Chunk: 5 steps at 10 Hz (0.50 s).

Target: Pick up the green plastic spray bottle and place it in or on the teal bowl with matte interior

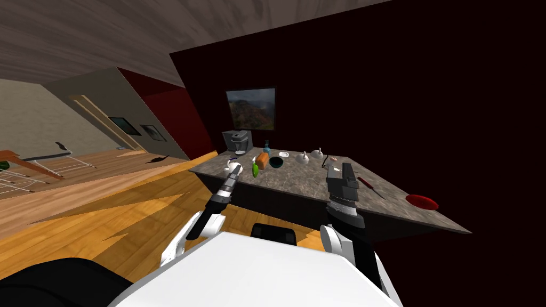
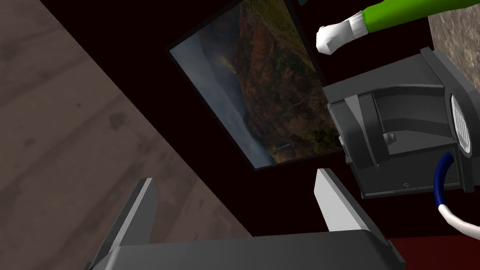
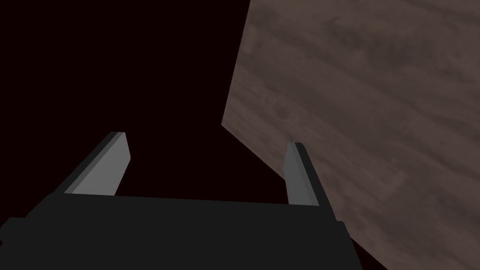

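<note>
The reach for the pick-up is judged to be the step in hand; nothing is gripped. The left claw (image 2: 236, 208) is held with its two blades wide apart and empty, and it is seen near the left end of the worktop (image 1: 304, 181). In the left wrist view the green spray bottle (image 2: 412, 14) lies off to one side of the open blades, apart from them, its white spray head (image 2: 335, 37) pointing toward a framed landscape picture (image 2: 262, 84). A dark grey coffee machine (image 2: 398, 136) stands just beside the claw's line.

In the head view the bottle is placed near the worktop's front edge; a brown object (image 1: 262, 160) sits just beside it and the teal bowl (image 1: 275, 162) just past that, so only a short carry is expected. The next move calls for the claw to be swung across onto the bottle's body, clear of the coffee machine, before it is closed; whether the bottle stands quite upright cannot be told.

The right claw (image 3: 206, 171) is held open and empty above the worktop's middle.

The worktop is grey and marbled; a red dish (image 1: 422, 202) and a red-handled tool (image 1: 370, 187) lie toward its right end. The walls behind are dark red, and the floor (image 1: 133, 213) is of warm wood.
</note>
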Available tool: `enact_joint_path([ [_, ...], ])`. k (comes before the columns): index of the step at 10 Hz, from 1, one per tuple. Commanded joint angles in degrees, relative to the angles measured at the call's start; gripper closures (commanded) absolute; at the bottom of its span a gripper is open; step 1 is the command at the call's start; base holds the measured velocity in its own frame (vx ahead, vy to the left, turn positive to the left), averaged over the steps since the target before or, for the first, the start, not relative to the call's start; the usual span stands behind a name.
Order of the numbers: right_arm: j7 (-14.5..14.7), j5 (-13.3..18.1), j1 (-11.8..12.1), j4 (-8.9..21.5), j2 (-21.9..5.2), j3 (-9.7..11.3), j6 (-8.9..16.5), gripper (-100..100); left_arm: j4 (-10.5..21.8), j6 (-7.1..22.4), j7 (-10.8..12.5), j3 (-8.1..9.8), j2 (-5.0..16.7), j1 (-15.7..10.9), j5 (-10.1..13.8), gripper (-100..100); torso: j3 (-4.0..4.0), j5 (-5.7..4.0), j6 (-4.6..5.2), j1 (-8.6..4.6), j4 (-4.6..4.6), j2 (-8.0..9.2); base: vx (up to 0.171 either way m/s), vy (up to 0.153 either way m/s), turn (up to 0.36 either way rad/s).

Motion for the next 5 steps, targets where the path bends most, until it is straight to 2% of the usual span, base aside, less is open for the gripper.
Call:
enact_joint_path([
  [1, 0.0, 0.0, 0.0, 0.0, 0.0, 0.0, 0.0, 0, 0.73, 2.23, -1.03, 0.34, 1.62, 0.64, -1.79, -100, 0.0, 0.0, 0.0, 0.0, 0.0, 0.0, 0.038, -0.06, -0.145],
  [5, 0.0, 0.0, 0.0, 0.0, 0.0, 0.0, 0.0, 0, 3.2, 6.59, -2.66, 1.53, 5.71, 0.73, -5.04, -100, 0.03, 0.0, -0.02, 0.05, 0.01, 0.05, 0.025, -0.048, -0.102],
])
